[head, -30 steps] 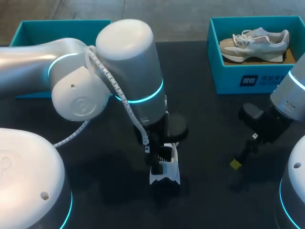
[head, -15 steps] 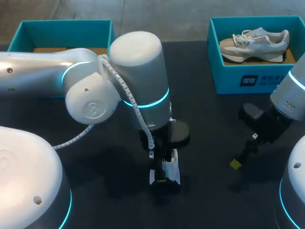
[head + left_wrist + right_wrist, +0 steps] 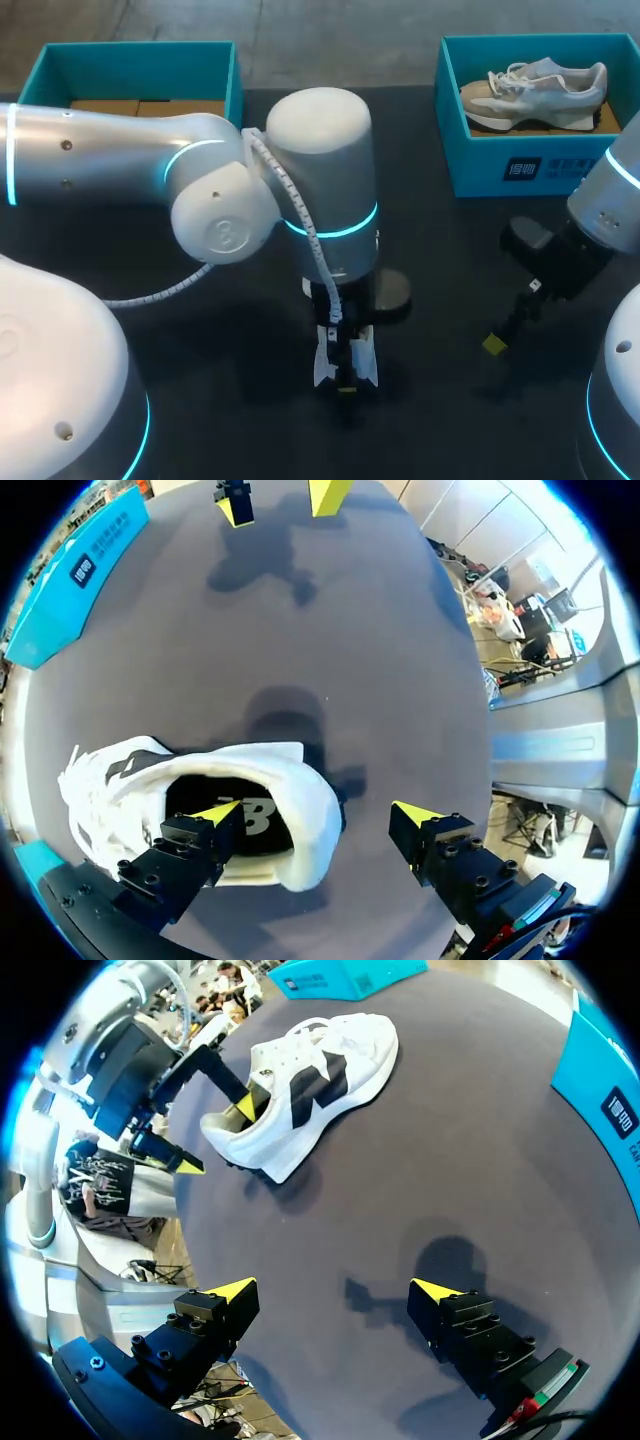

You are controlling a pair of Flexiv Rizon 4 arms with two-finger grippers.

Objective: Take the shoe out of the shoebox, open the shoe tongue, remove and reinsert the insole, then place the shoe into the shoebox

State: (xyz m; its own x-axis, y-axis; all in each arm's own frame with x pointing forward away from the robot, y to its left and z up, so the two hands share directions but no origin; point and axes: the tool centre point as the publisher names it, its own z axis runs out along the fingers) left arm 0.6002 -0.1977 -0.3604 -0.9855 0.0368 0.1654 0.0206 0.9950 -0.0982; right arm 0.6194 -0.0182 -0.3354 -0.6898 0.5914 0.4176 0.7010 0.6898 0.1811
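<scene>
A white sneaker (image 3: 150, 780) with a black insole lies on its sole on the dark table, mostly hidden under my left arm in the head view (image 3: 360, 362). My left gripper (image 3: 318, 815) is open and straddles the heel wall: one fingertip (image 3: 215, 813) sits inside the shoe's opening, the other stands outside, apart from the heel. My right gripper (image 3: 335, 1290) hangs open over bare table, to the right of the shoe (image 3: 300, 1080) and empty. A teal shoebox (image 3: 480, 160) at the back right holds a second grey-white sneaker (image 3: 535, 88).
Another teal box (image 3: 60, 65) with cardboard inside stands at the back left, behind my left arm (image 3: 220, 200). The right gripper's yellow tip (image 3: 493, 344) hovers between the table shoe and the table's right side.
My left arm has swung rightward and its gripper has come down toward the table's front, over the shoe's heel, one finger now inside the opening. The right arm has not moved.
</scene>
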